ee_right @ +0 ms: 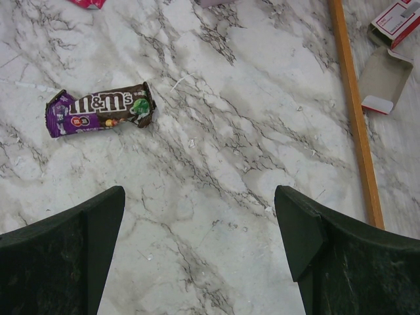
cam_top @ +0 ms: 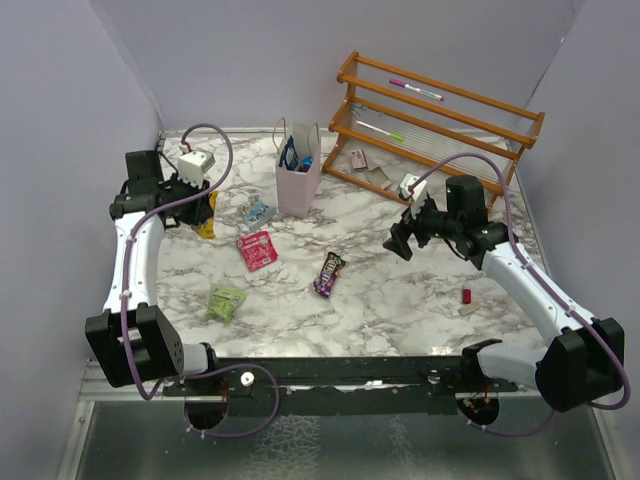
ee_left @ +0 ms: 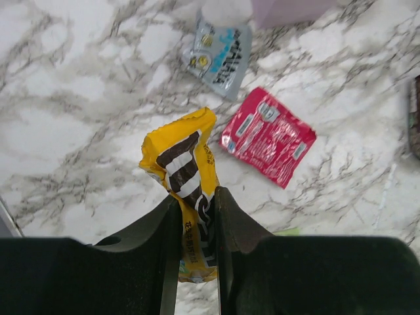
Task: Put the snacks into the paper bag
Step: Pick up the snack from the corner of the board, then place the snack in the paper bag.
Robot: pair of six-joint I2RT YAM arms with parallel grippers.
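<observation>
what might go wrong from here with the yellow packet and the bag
1. The left hand pinches the yellow packet by one end only, so it may slip out on the way.
2. The paper bag is tall, narrow and has a blue bag poking out, so the drop may miss or a bump may tip it.

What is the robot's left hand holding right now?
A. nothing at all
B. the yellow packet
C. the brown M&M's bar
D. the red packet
B: in the left wrist view the left gripper is pinched on the yellow packet, while the red packet lies loose on the table.
</observation>
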